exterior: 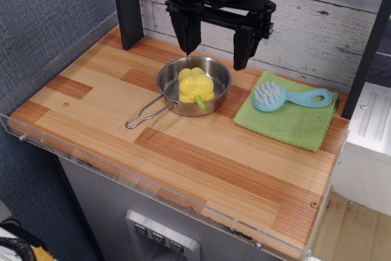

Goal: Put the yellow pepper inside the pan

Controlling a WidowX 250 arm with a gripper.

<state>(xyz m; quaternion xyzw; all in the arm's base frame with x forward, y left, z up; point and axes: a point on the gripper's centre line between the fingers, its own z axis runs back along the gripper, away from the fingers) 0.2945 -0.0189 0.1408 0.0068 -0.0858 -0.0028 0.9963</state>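
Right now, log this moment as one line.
gripper: open, above pan | yellow pepper: inside pan | task: placed

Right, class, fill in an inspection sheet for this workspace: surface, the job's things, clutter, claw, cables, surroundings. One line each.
Surface: wooden plank table with a clear plastic edge guard; no spills seen.
Job's things: yellow pepper lies inside the pan, stem toward the front; the pan's wire handle points front-left.
Clutter: green cloth at right, with a blue brush lying on it.
Claw: claw is above the pan's back rim, jaws wide apart, holding nothing.
Cables: a dark loop is partly seen at the top edge by the arm; nothing on the table.
Surroundings: whitewashed plank wall behind, blue-grey panel at left.
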